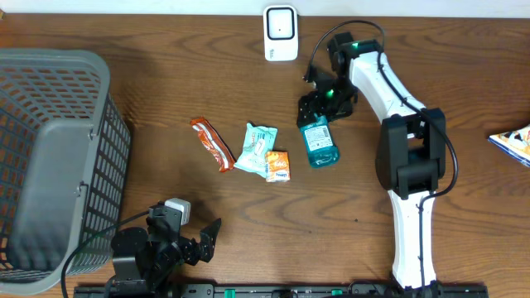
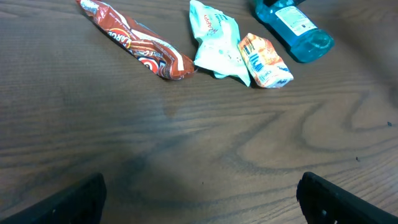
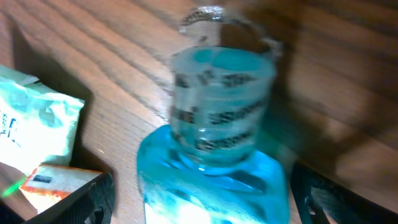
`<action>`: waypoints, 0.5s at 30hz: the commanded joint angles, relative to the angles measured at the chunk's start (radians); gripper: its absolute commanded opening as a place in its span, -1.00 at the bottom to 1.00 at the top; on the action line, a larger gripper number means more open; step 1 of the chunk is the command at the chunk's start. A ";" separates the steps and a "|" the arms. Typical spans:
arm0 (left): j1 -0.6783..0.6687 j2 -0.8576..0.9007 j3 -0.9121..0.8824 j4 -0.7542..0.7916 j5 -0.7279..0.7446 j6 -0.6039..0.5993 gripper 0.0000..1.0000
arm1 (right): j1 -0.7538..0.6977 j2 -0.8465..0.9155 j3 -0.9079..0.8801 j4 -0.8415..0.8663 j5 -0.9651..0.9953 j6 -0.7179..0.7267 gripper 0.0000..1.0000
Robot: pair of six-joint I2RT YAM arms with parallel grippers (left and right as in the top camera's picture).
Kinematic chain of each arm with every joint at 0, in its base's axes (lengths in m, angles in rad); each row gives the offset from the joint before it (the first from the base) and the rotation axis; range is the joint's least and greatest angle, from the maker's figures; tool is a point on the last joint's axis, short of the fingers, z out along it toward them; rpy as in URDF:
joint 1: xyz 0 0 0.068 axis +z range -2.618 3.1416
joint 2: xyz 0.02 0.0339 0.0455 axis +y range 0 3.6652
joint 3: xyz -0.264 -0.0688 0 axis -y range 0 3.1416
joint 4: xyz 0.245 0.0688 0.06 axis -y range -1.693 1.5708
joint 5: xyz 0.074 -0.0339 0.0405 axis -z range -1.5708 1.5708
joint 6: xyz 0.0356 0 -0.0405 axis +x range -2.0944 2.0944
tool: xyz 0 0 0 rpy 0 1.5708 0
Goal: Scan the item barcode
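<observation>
Mouthwash bottle [image 1: 320, 144] lies flat near an orange sachet [image 1: 278, 165]; right gripper [image 1: 316, 109] stands spread astride its capped neck, not pinching. Left gripper [image 2: 202, 196] hangs spread wide, empty.

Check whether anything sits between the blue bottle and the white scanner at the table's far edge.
Nothing on the table blocks it. Bare wood lies between the blue bottle and the white scanner. Only the right hand, open, hangs over the bottle's cap end. The snack packets lie off that line.
</observation>
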State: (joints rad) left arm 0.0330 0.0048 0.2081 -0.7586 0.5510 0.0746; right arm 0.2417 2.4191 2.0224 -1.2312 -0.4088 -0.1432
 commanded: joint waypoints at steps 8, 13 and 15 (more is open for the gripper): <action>0.007 -0.001 0.004 -0.004 0.003 -0.002 0.96 | 0.013 0.023 -0.115 0.101 0.028 -0.030 0.34; 0.007 -0.001 0.004 -0.004 0.002 -0.002 0.96 | 0.012 0.023 -0.181 0.146 0.035 -0.031 -0.19; 0.007 -0.001 0.004 -0.004 0.003 -0.002 0.96 | 0.012 0.022 -0.181 0.147 0.037 -0.042 -0.38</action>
State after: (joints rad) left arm 0.0330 0.0048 0.2081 -0.7586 0.5510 0.0746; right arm 0.2512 2.3814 1.8957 -1.0866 -0.4694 -0.1661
